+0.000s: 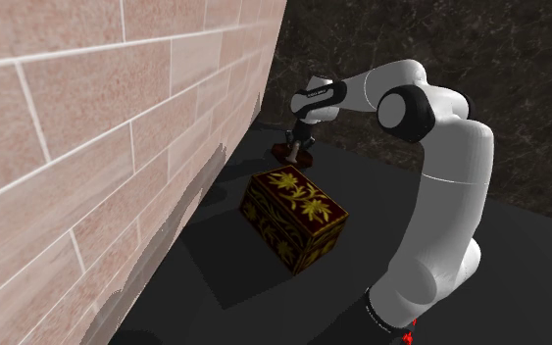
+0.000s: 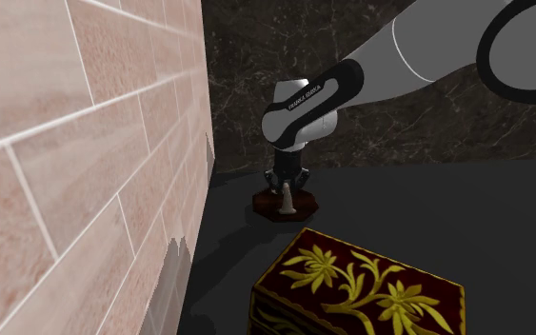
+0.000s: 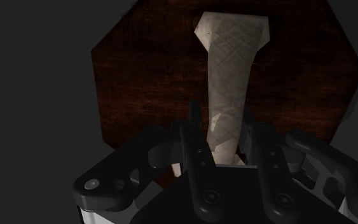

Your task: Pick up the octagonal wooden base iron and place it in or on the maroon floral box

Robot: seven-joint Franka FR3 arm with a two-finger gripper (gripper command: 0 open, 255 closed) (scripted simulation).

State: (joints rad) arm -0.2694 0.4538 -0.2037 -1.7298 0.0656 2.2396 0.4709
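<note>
**Gripper** [image 3: 220, 113]: black, two-fingered, pointing down. The fingers are drawn in close on either side of a pale upright post and appear to pinch it near its upper part. In the second exterior view the gripper [image 2: 286, 183] stands directly over the piece.

**Iron** [image 3: 234, 63]: a pale post flaring at its end, fixed upright on a dark octagonal wooden base. The base rests flat on the dark surface [image 1: 362, 196], near the foot of the brick wall [image 1: 87, 147] and beyond the box in the shoulder view. The iron [image 2: 286, 202] is not yet lifted.

**Step in hand:** the grasp looks made and the lift is due.

**Next move:** likely a straight rise until the base is clear of the surface and higher than the box top. Then comes a carry toward the box, keeping the post upright so the heavy base does not swing.

**Box** [image 1: 295, 216]: maroon with a gold floral pattern, well apart from the iron. The lid is shut and nothing lies on top. Its contents cannot be seen, so the flat lid [image 2: 361, 285] is the likely place to set the iron down.
</note>
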